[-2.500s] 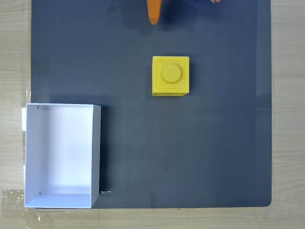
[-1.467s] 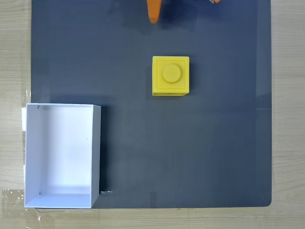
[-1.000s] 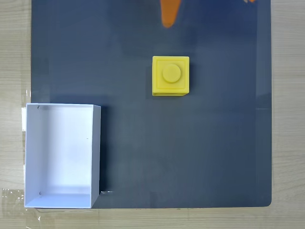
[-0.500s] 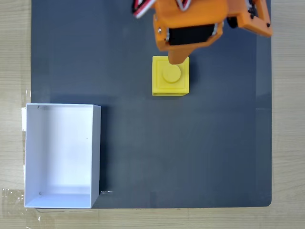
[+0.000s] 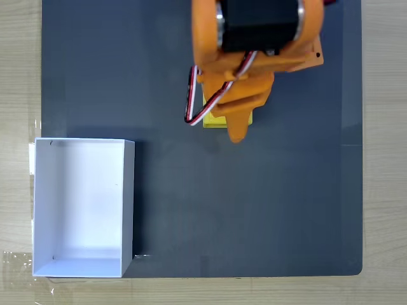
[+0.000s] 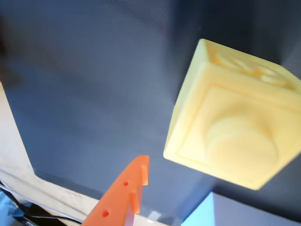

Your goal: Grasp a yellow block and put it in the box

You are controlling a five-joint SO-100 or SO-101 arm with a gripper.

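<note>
The yellow block (image 5: 213, 121) sits on the dark mat right of centre, almost wholly covered in the fixed view by my orange gripper (image 5: 241, 122), which hangs over it. One pointed finger tip (image 5: 236, 135) sticks out past the block's near side. In the wrist view the yellow block (image 6: 235, 122) is large at the right with its round stud facing the camera. A single orange finger (image 6: 123, 198) shows at the bottom, apart from the block and with nothing against its tip, so the gripper is open. The white box (image 5: 79, 203) stands at the lower left, with nothing inside.
A dark grey mat (image 5: 191, 210) covers most of the light wooden table (image 5: 385, 152). A white and red cable (image 5: 191, 105) loops off the arm's left side as seen in the fixed view. Bare mat lies between the block and the box.
The arm has come down from the top edge and now covers the yellow block, which has not moved. The box is unchanged.
</note>
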